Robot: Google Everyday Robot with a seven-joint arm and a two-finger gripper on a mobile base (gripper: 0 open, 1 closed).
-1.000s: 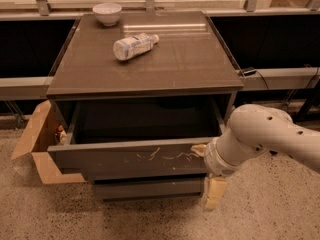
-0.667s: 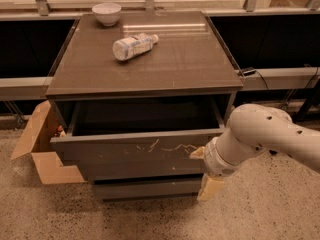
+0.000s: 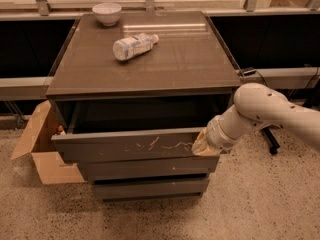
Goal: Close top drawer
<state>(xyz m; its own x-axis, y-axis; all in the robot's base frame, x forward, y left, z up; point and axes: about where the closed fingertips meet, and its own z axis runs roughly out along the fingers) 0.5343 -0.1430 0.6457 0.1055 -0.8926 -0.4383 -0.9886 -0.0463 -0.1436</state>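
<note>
One drawer stands open: the top drawer [image 3: 125, 148], wide, shallow and dark grey-brown, pulled out from the cabinet [image 3: 145, 69] in the lower middle of the frame. Its front is a flat, plain panel, marked with pale whitish scratches right of centre. The panel sits slightly askew, its left end a little lower than its right. Behind it the drawer's inside lies in deep shadow under the cabinet top.

Just below, two narrower drawer fronts [image 3: 150, 168] sit one under the other, set further back than the scratched panel.

At the right end of the top drawer's front is the gripper [image 3: 201, 145], pale tan and touching the panel beside the scratches. It is mostly closed, but whether it is pressed together I cannot tell. The thick white arm [image 3: 260, 109] runs from it up and off the right edge of the frame.

On the cabinet top a clear plastic bottle [image 3: 132, 45] lies on its side, and a white bowl [image 3: 107, 13] stands at the far left corner. A cardboard box [image 3: 37, 149] with open flaps rests on the speckled floor [image 3: 260, 199] against the cabinet's left side.
</note>
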